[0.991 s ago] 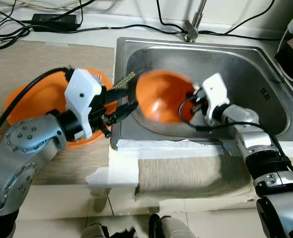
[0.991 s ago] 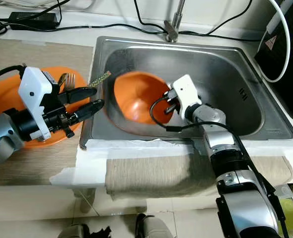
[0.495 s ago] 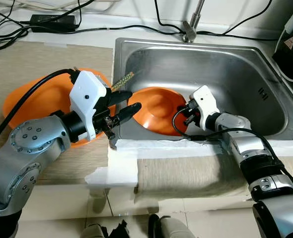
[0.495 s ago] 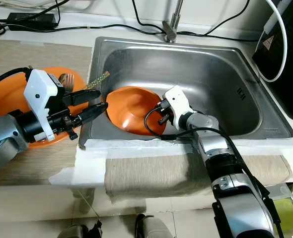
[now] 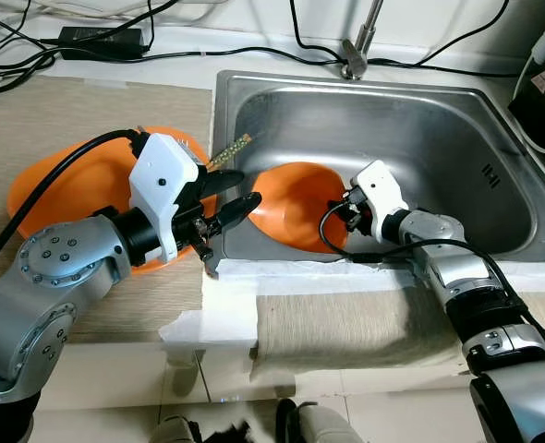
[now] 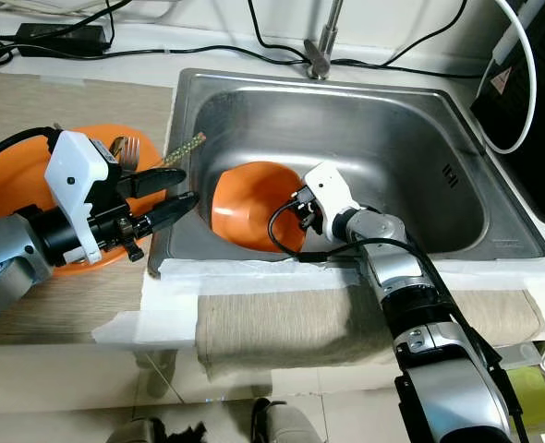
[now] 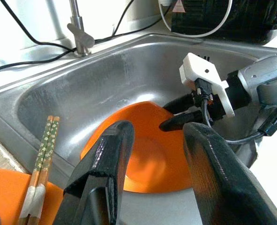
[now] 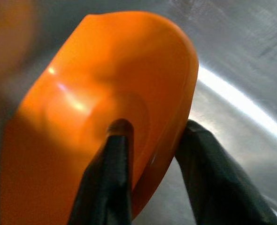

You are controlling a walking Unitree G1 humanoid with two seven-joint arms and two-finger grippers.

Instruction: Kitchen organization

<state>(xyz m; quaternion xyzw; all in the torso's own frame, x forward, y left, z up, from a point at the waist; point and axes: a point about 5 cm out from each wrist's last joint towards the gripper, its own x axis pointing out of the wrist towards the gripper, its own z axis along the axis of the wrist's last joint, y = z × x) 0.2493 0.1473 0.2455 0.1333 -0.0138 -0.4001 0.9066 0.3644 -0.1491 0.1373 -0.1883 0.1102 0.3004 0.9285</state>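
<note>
A: Right end effector (image 6: 300, 214) pinching the rim of the orange bowl (image 6: 251, 205), tilted inside the sink (image 6: 411, 138); probably for setting down.

B: Left end effector (image 5: 239, 192) spread wide, empty, at the bowl's nine o'clock; likely waiting.

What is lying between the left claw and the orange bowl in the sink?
Nothing: in the left wrist view the open left claw faces the orange bowl across bare steel sink wall.

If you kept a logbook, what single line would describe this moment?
right gripper: pinching orange bowl rim, tilted in sink | left gripper: open, beside bowl
</note>
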